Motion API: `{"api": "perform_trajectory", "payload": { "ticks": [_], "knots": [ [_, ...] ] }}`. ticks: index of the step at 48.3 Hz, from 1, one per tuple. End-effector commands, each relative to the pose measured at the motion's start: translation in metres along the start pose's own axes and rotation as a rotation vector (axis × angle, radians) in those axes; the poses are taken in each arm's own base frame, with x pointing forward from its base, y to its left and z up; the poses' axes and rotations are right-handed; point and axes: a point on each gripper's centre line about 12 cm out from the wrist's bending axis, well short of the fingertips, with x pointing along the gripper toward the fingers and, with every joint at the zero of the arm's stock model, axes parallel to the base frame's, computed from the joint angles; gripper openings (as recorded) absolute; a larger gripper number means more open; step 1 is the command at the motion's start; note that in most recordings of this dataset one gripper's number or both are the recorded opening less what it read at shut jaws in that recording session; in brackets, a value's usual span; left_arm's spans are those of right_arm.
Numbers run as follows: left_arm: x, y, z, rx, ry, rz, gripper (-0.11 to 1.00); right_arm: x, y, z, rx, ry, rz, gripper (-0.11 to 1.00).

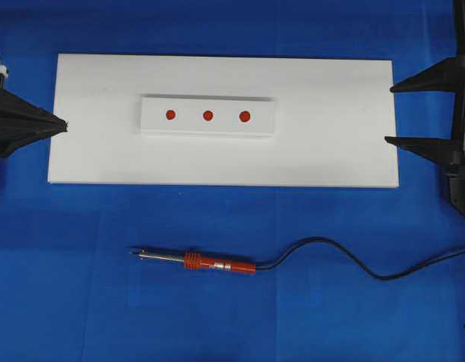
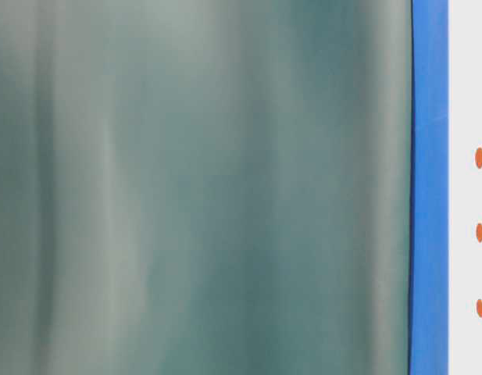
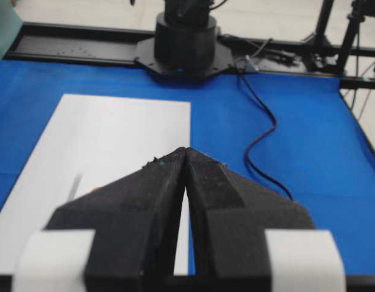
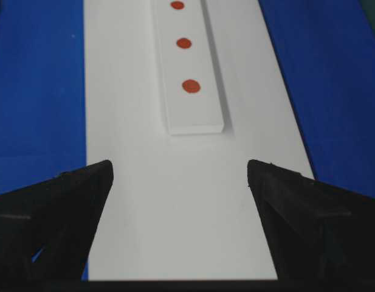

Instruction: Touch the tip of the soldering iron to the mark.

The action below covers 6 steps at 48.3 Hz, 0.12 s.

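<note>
Here, in the overhead view, we see the soldering iron (image 1: 198, 261) lying flat on the blue cloth (image 1: 66, 302) in the lower middle of the frame, its thin metal tip pointing to the left edge and its orange-red handle to the right; its black cord (image 1: 353, 259) curls off toward the right edge; nothing touches it. Above it, well apart, lies a white board (image 1: 330, 136), and on the board's upper middle sits a smaller raised white strip (image 1: 208, 115) bearing three red dots in a row: the left dot (image 1: 170, 115), the middle dot (image 1: 208, 115) and the right dot (image 1: 244, 116). At the left edge of that view we find the left gripper (image 1: 62, 124), its fingers pressed together to a point just at the board's left end; its own wrist view shows the same pads (image 3: 163, 182) meeting tip to tip, pinching nothing. At the right edge stands the right gripper (image 1: 390, 113), spread wide, its two fingertips over the board's right end; from its wrist view (image 4: 180, 170) we look between the parted fingers along the board to the strip. The table-level view is mostly a blurred grey-green surface.
</note>
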Motion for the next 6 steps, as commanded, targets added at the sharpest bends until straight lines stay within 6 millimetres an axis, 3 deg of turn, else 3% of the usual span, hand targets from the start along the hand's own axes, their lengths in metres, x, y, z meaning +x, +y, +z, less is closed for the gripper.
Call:
{"api": "perform_trajectory", "payload": {
  "ticks": [1,6],
  "knots": [
    [0.0014,-0.0003,0.004,0.0,-0.011,-0.001,0.02,-0.0008,0.0001,0.005,0.005,-0.016,0.001,0.84],
    [0.0013,-0.0005,0.0034,0.0,-0.009,-0.002,0.02,-0.0008,0.0001,0.005,0.005,-0.016,0.001,0.84]
  ]
}}
